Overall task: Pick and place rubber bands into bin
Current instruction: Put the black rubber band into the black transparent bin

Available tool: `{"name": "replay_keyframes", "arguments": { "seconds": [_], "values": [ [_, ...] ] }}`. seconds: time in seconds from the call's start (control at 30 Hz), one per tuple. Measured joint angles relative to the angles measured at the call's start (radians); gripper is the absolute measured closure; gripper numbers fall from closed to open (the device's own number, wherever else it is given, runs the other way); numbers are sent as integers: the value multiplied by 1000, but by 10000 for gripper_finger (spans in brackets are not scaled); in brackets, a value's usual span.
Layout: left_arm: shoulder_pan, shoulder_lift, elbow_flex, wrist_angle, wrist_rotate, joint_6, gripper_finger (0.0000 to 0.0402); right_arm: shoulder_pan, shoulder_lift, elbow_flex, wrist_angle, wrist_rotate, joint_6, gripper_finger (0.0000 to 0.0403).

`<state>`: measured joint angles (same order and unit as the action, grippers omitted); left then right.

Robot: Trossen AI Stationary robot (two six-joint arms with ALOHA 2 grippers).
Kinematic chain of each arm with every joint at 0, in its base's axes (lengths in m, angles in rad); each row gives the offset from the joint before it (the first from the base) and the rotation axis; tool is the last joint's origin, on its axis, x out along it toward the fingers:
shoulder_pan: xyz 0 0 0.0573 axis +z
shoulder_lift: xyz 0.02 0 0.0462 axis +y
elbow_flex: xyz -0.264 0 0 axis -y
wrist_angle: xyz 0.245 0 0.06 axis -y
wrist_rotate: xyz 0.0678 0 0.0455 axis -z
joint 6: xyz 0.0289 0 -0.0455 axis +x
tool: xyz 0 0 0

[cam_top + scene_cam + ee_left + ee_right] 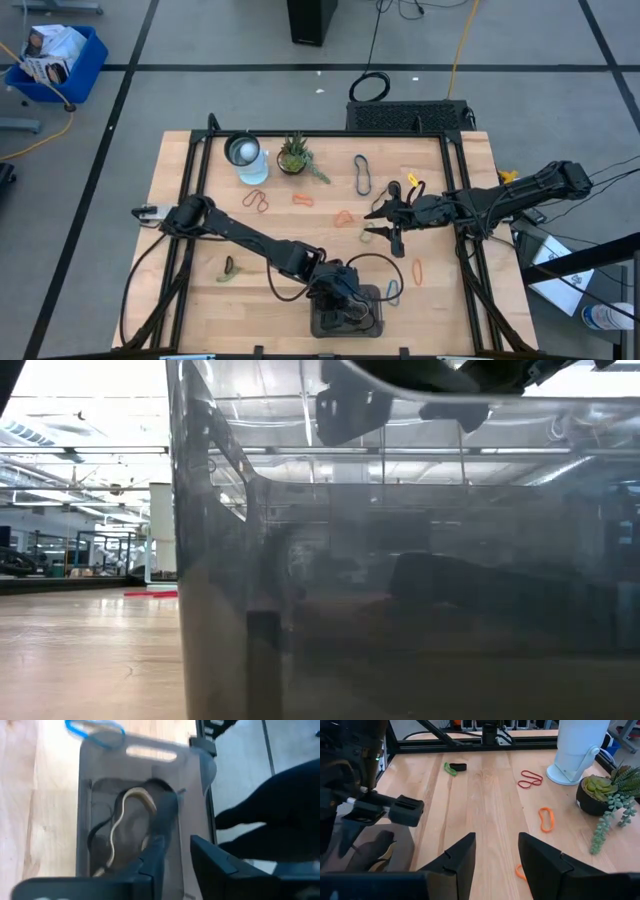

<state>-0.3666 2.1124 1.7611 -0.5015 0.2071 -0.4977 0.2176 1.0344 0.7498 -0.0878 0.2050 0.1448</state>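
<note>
My two arms are dark, nearly black, built of slim jointed links with black cables looping off them. My left claw (172, 855) ends in two flat, angular matte-black fingers with squared tips. My right claw (496, 862) has the same dark wedge-shaped fingers. A small pale patch marks my left arm's base.

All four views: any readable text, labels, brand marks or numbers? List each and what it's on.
None readable.
Printed boxes in the blue crate off the table: print too small to read.
White container, bin, both arms: no markings visible.
</note>
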Motion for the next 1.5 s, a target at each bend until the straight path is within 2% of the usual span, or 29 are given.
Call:
{"name": "replay_keyframes", "arguments": {
  "seconds": [0.17, 0.27, 0.43, 0.53, 0.67, 0.8, 0.93, 1.0, 1.07, 1.23, 1.5],
  "values": [
    [9, -67, -1, -80, -6, 1, 272, 0, 0, 0, 0, 0, 0, 261],
    [13, -135, -1, -150, -58, -3, 269, 0, 0, 0, -2, 0, 0, 261],
    [10, -276, -1, -406, -186, -88, 268, 0, 0, 0, -2, 0, 0, 261],
    [5, -352, 0, -598, -262, -212, 268, 0, 0, 0, -3, 0, 0, 261],
    [4, -419, 0, -849, -279, -425, 268, 0, 0, 1, -4, 0, 0, 261],
    [2, -451, -1, -1080, -294, -707, 268, 0, 0, 1, 1, 1, 0, 261],
    [-8, -497, -74, -1025, -297, -768, 268, 0, 0, 1, 2, 5, 0, 261],
    [-10, -521, -128, -1059, -292, -811, 268, -1, 0, 1, 3, 5, 0, 261],
    [-9, -558, -224, -1072, -264, -867, 268, -3, 0, 1, 10, 5, 0, 261],
    [-9, -688, -477, -974, -206, -968, 268, -20, 0, 1, 10, 9, 0, 261],
    [-6, -835, -827, -686, -96, -1085, 268, -77, 0, 1, 51, 11, 0, 261]
  ]
}}
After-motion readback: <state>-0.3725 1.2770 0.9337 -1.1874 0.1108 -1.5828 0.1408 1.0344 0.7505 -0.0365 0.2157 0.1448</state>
